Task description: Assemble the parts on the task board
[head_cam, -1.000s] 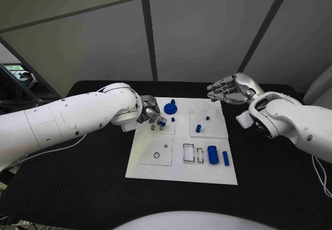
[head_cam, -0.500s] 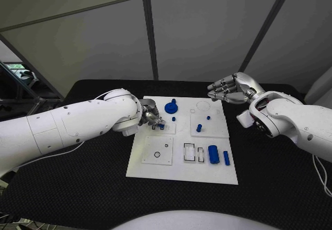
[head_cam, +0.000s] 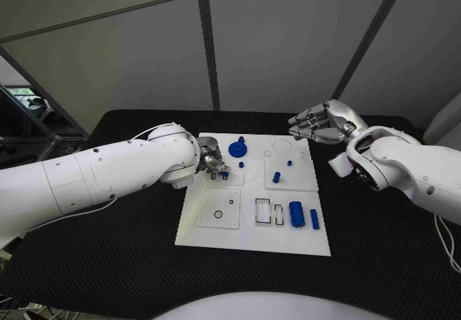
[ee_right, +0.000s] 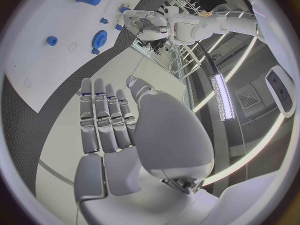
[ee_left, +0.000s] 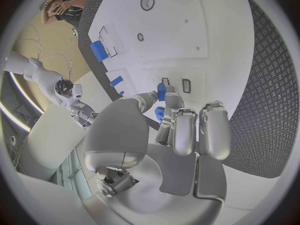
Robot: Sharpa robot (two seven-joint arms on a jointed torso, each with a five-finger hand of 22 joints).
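The flat white task board (head_cam: 254, 240) lies in the middle of the black table (head_cam: 115, 267). I count these blue parts on it: one round toothed gear (head_cam: 237, 151) near the far edge, one fat short cylinder (head_cam: 296, 215), one thin long bar (head_cam: 314, 219) just beside it, one small peg (head_cam: 276, 178) standing in the middle, and three tiny studs (head_cam: 240, 165) (head_cam: 288, 163).

The silver left hand (head_cam: 210, 163) reaches down over the far left part of the board. Its fingers are curled in, and its thumb and a finger pinch one more small blue piece (ee_left: 161, 91) just above two little slots.

The silver right hand (head_cam: 319, 125) hangs in the air past the far right corner of the board. Its fingers lie side by side and it holds nothing
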